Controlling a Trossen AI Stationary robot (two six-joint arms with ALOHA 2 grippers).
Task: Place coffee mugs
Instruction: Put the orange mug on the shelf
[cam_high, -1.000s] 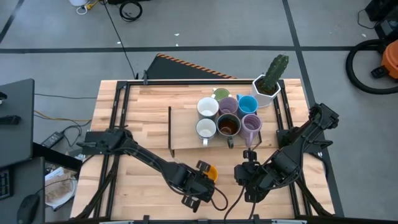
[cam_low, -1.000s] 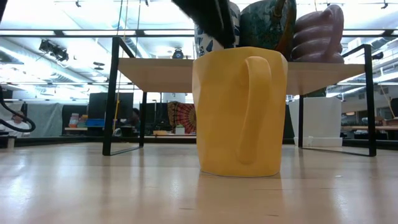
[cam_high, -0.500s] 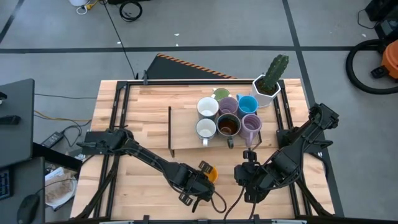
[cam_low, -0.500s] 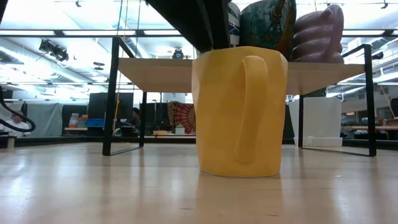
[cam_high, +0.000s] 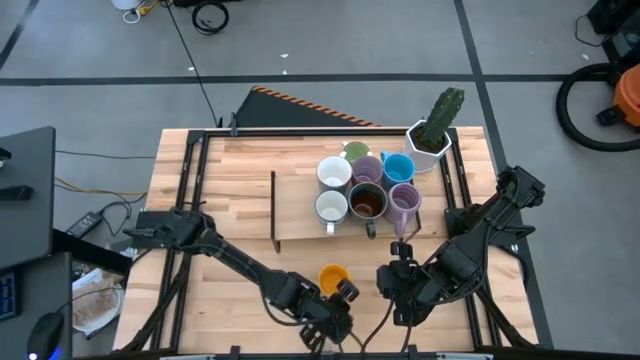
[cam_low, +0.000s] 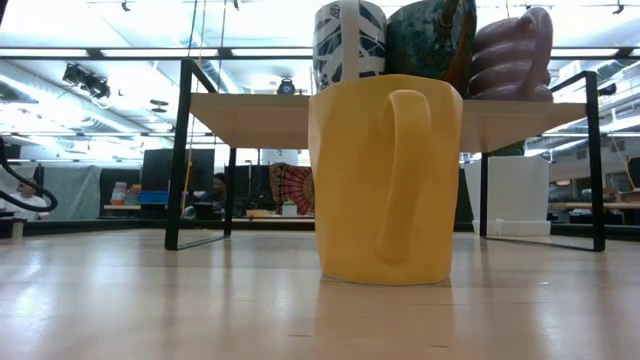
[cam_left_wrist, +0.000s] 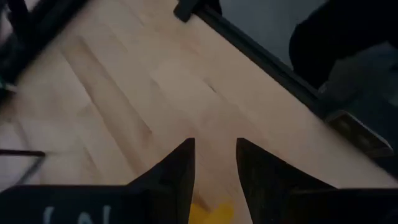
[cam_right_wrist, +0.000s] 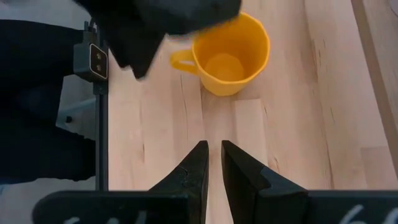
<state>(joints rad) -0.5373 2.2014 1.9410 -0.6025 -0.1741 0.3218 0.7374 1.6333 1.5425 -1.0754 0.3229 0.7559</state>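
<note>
Going left to right in the high view, we're seeing the left gripper (cam_high: 342, 292) sitting low at the table's (cam_high: 230, 170) near edge, just beside the orange mug (cam_high: 332, 277) and off it. In its own wrist view the left fingers (cam_left_wrist: 180, 168) are standing apart with a gap and nothing between them, only a sliver of orange below. The mug is standing upright on bare wood, in front of the shelf (cam_high: 300, 215).

The right gripper (cam_high: 399, 282) is waiting just right of the mug, its fingers (cam_right_wrist: 198, 165) nearly together and holding nothing. Its wrist view is giving us what the top view can't: the mug's empty inside and its handle.

On the shelf the other mugs are clustering: white (cam_high: 332, 171), white (cam_high: 331, 207), brown (cam_high: 367, 201), two purple (cam_high: 403, 199), blue (cam_high: 398, 167), green (cam_high: 355, 150), with the cactus pot (cam_high: 430, 135) behind. The low view is showing the mug's handle facing us and three mugs (cam_low: 430, 38) up on the shelf.

Compared with a second ago, the left gripper is backing off toward the near edge: it was over the mug's rim, and now the dark arm is gone from the low view.
</note>
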